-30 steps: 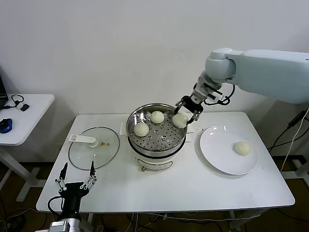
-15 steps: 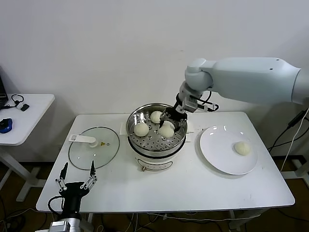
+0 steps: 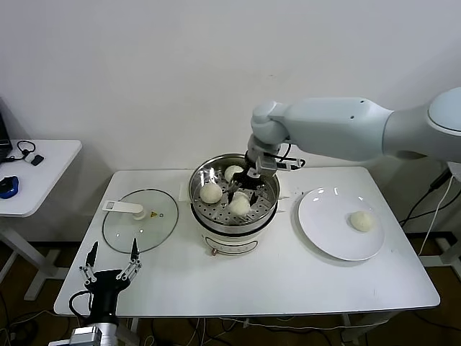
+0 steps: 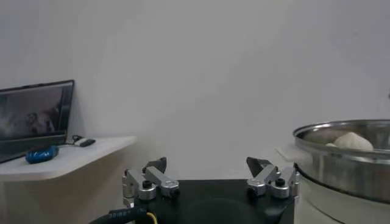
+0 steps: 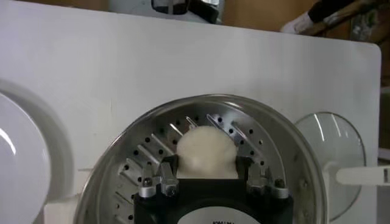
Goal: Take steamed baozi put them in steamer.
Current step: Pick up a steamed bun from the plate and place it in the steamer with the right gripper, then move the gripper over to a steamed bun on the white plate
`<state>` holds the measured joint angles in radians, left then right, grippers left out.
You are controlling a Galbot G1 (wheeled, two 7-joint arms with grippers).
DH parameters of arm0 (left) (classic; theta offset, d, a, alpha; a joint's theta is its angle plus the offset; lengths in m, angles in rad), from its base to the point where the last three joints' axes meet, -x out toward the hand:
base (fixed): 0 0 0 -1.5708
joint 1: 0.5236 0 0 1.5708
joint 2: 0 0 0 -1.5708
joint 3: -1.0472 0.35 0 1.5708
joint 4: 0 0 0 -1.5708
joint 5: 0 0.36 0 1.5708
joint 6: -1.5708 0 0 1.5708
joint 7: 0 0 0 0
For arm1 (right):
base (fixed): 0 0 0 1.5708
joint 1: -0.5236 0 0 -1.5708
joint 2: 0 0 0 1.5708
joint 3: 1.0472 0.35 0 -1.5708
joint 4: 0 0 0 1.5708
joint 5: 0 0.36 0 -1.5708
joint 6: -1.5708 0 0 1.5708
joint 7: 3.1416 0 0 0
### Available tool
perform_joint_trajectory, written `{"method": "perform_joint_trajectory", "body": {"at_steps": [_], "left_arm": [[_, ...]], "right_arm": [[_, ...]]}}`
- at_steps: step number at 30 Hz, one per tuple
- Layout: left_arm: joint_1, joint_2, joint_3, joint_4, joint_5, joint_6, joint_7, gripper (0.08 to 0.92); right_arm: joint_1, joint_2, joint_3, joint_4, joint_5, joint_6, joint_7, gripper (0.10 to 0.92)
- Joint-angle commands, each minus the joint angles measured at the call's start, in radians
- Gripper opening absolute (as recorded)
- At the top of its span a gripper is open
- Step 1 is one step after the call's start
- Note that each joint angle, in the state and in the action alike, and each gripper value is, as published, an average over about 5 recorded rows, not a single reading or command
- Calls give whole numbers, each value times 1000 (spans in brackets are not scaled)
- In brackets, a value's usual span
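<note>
**Third bun lowered into the steamer, grip not yet released**

Right gripper [image 3: 240, 196] is closed on a bun [image 3: 240, 205], its fingers [image 5: 169, 170] clamping either side. A second ago we saw it carrying this bun above the steamer's [image 3: 268, 209] rim on the plate side; it has since come down inside, toward the pot's front, over the perforated tray. Two buns [image 3: 211, 192] already sit on the tray nearer the back and the lid side. One bun [image 3: 361, 221] is left on the plate [image 3: 324, 223] near the table's right edge. We judge release is due next, leaving one more fetch. Left gripper [image 3: 109, 261] waits open at the table's front-left corner, beside the glass lid [image 3: 140, 220].
</note>
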<state>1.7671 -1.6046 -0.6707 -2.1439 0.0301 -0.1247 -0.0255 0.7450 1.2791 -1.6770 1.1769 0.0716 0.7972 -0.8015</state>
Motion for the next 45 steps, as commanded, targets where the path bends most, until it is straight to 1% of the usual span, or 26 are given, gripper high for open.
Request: {"method": "perform_joint_trajectory", "body": {"at_steps": [1,9,12,17,21,23,25,28,31,34,37,41,45], "left_arm": [[-9,4,-13,7,-10,2,1,823],[-17,5,-10,13,-12,3,2,823],[-19,5,-10,13,-12,5,3,823],[-15,5,-9,9,-11,5,3,823],[-9,4,-10,5,-9,4,2,823],[-4,4,-8,1,-7,3,2,823],[0,4,-4,-2,-5,2,1,823],[5,4,2,-8,-1,2,1,823],[8,4,11,-12,4,2,2,823],[11,5,21,-16,9,1,1,823],[16,5,32,-17,14,-2,0,823],[24,7,42,-19,21,-6,-1,823],[30,7,43,-23,22,-10,-2,823]], "right_arm": [[-51,85,-7,-87,-26,45,-5,632],[-57,88,-10,-101,-29,44,-5,646],[-51,91,-9,-111,-20,42,8,688],[-25,91,-14,-114,21,43,15,802],[25,76,-36,-106,77,33,9,821],[70,55,-79,-81,141,4,-8,822],[119,28,-135,-44,225,-46,-34,823],[206,-14,-250,25,375,-161,-59,823],[288,-61,-359,100,512,-333,-63,823],[331,-130,-411,161,614,-528,-65,823],[335,-211,-419,202,702,-680,-78,823],[316,-291,-418,198,702,-770,-126,823],[271,-359,-394,156,633,-771,-181,823]]}}
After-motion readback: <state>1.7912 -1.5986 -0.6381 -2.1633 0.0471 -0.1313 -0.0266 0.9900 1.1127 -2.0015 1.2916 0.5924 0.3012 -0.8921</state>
